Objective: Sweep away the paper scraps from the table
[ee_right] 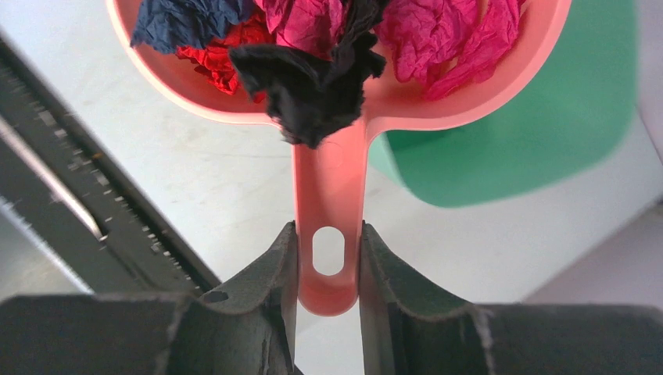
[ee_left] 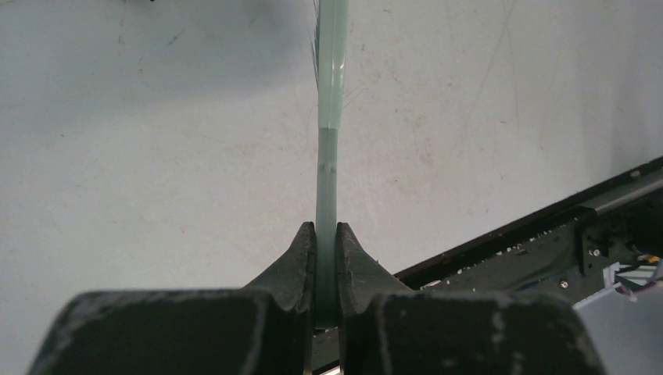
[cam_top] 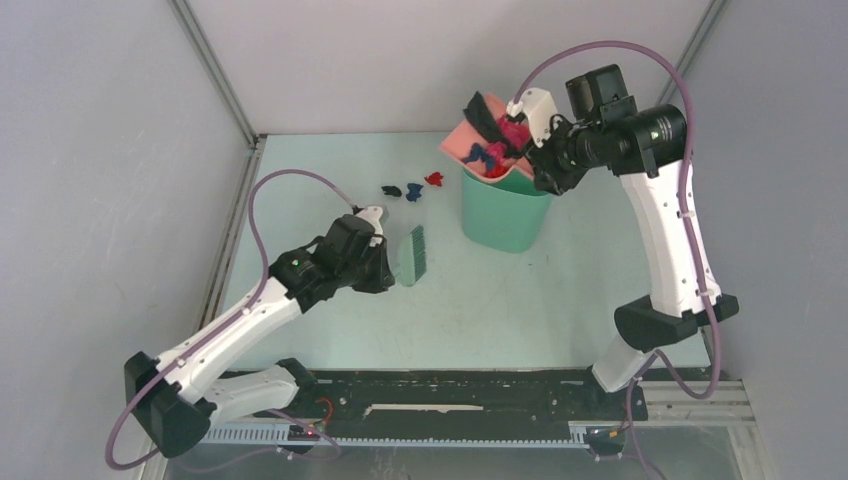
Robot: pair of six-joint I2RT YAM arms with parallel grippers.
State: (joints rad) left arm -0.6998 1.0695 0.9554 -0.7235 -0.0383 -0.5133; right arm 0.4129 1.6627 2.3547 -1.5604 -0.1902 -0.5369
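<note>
Right tool (ee_right: 328, 234) is clenched on the dustpan (ee_right: 328, 180) handle, jaws either side of the hang hole. Left tool (ee_left: 326, 234) is clenched flat on the brush (ee_left: 328, 156) handle, with the brush head just ahead of its fingertips.

Counts, largest first:
- Bench (cam_top: 500, 310): one, under both tools.
- Bin (cam_top: 505, 215): one, directly below the right tool.
- Dustpan: one, tilted over the bin rim.
- Brush: one.
- Paper scraps (cam_top: 414, 192): three loose on the bench (black, dark blue, red), lying beyond the left tool, between it and the bin. More are piled in the pan just ahead of the right tool. At least five lumps show there (dark blue, red, black, two magenta); exact number not clear, as they overlap.

Handling, as judged: the scraps are crumpled, very light and soft, and likely to roll or drift under the bristles rather than slide cleanly. They are poor things to pinch one by one, so better moved by brush into the pan. The black lump overhangs the pan's throat near the handle and could drop outside the bin. The pan and brush look like stiff plastic, and the handle ends are the sensible hold.
</note>
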